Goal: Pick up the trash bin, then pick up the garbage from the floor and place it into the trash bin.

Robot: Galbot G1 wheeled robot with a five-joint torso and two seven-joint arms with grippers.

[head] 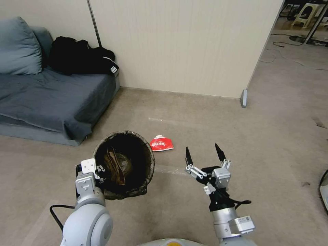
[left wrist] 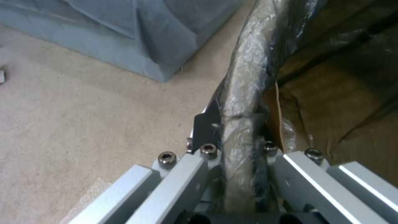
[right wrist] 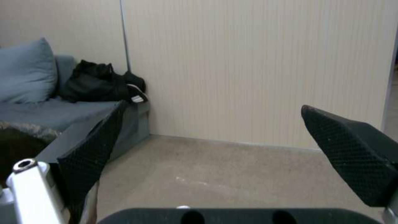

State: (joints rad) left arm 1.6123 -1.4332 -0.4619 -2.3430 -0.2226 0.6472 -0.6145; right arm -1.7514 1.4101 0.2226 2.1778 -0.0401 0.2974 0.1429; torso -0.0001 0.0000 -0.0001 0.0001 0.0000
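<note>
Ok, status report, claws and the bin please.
Left claw clamped on trash bin rim. Right claw open, empty. Red wrapper on floor beside bin, path unobstructed.

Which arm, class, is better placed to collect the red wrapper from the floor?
The right. Its end effector is open, empty and near the red wrapper, while the left end effector is shut on the trash bin rim.

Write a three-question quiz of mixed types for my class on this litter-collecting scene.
1. True or false: the left gripper has its jaws clamped on the rim of the trash bin.
2. The right gripper is: A open and empty, B holding the wrapper, C inside the bin.
3. Fill in: the red wrapper lies on the ____.

Key: 1 true; 2 A; 3 floor.
</note>
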